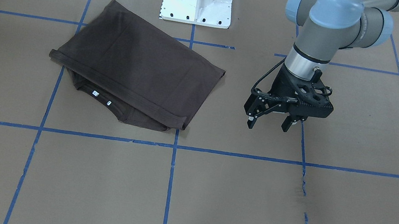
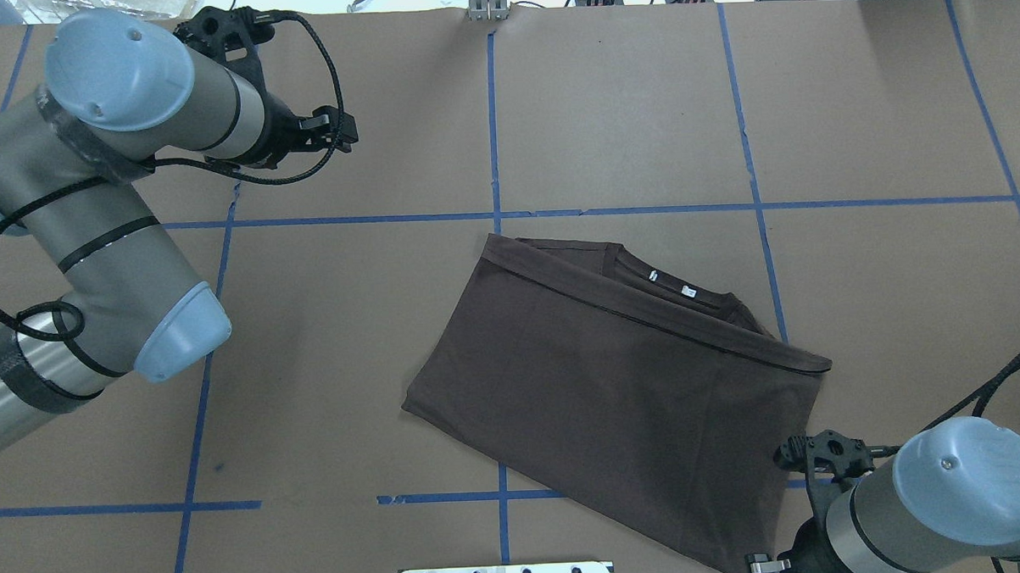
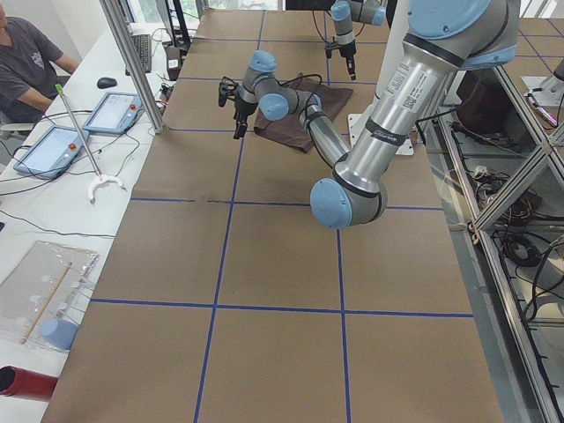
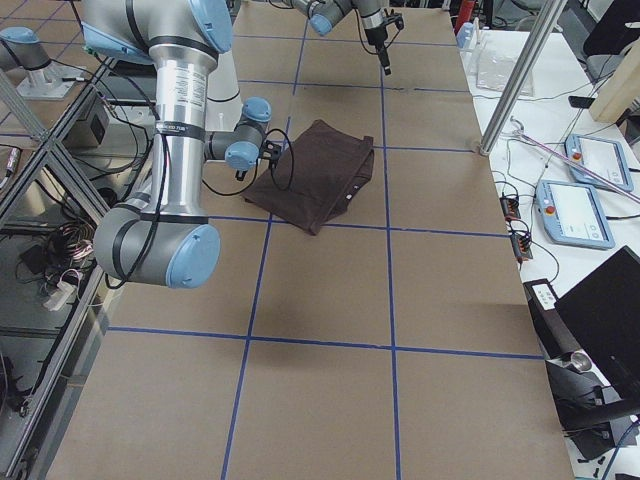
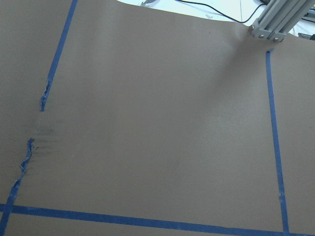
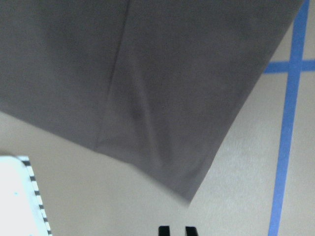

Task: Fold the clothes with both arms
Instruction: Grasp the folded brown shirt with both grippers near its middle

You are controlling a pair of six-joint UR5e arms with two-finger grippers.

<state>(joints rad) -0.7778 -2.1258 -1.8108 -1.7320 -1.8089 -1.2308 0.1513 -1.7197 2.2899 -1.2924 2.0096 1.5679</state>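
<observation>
Left hand (image 1: 267, 126) spread wide near folded T-shirt (image 1: 138, 65); right hand (image 6: 177, 230) narrow, by white pedestal (image 1: 197, 2).

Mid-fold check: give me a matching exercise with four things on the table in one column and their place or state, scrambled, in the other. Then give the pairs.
Things:
1. T-shirt
2. left gripper
3. right gripper
4. pedestal base

Place or state:
A. white, at the robot's side of the table
B. open, over bare table, clear of the fabric
C. folded, collar peeking out from under the top layer
D. at the T-shirt's corner nearest the base

Pairs: 1-C, 2-B, 3-D, 4-A
</observation>
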